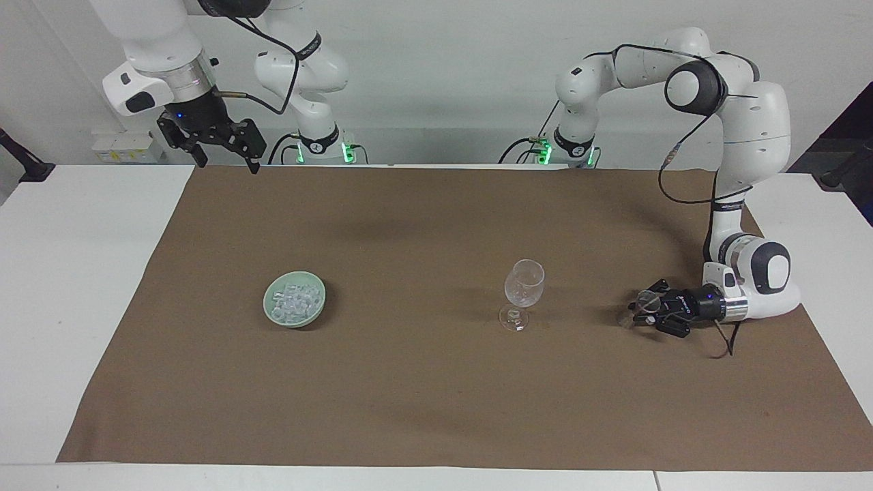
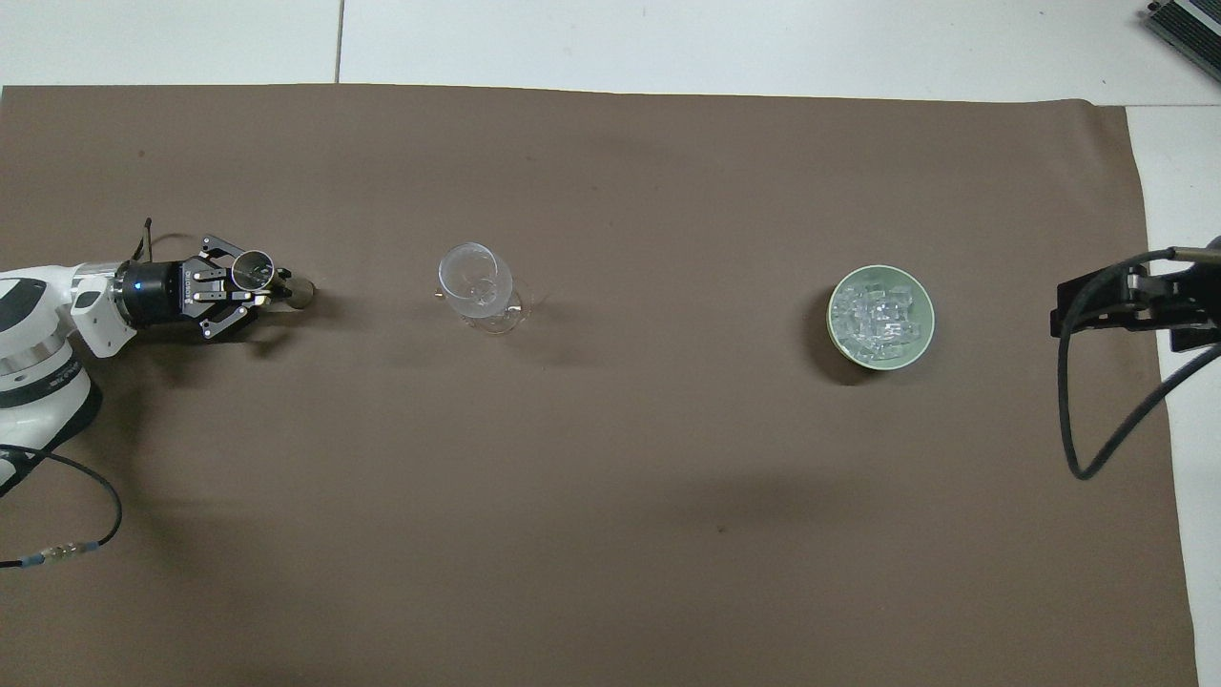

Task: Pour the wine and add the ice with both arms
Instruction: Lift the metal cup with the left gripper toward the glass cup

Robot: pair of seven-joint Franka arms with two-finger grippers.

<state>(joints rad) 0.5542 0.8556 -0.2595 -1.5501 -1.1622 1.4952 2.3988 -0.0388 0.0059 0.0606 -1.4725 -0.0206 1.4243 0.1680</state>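
A small metal cup [image 1: 645, 299] [image 2: 253, 271] stands on the brown cloth at the left arm's end of the table. My left gripper [image 1: 646, 312] [image 2: 264, 285] lies low and level over the cloth, shut on this cup. An empty clear wine glass [image 1: 524, 283] [image 2: 474, 285] stands upright beside it, toward the table's middle. The ice [image 1: 294, 298] [image 2: 879, 313] is heaped in a pale green bowl [image 1: 267, 301] [image 2: 833, 316] toward the right arm's end. My right gripper [image 1: 225, 151] hangs open and empty, high over the cloth's edge by its own base, waiting.
The brown cloth [image 1: 436, 395] [image 2: 610, 496] covers most of the white table [image 1: 75, 286]. A black cable [image 2: 1087, 401] loops down from the right arm near the cloth's edge. A thin cable [image 2: 57, 551] trails by the left arm.
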